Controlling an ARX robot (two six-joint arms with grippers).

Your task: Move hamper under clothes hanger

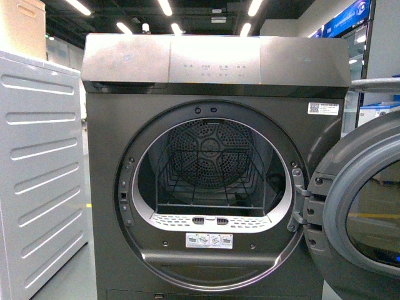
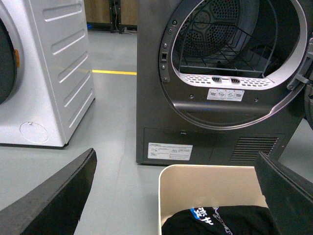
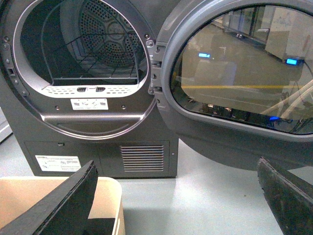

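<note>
The beige hamper (image 2: 210,188) stands on the floor just in front of the dark grey dryer's base, with a black garment (image 2: 220,223) lying in it. My left gripper (image 2: 176,161) is open above it, one finger out over the floor and the other over the hamper's far side. In the right wrist view one hamper corner (image 3: 108,200) shows beside one finger of my open, empty right gripper (image 3: 176,164), which hangs over bare floor. The clothes hanger is out of view.
The dark grey dryer (image 1: 212,62) fills the front view, its round door (image 1: 369,200) swung open to the right. A white ribbed cabinet (image 1: 37,175) stands to its left. A yellow floor line (image 2: 115,72) runs behind.
</note>
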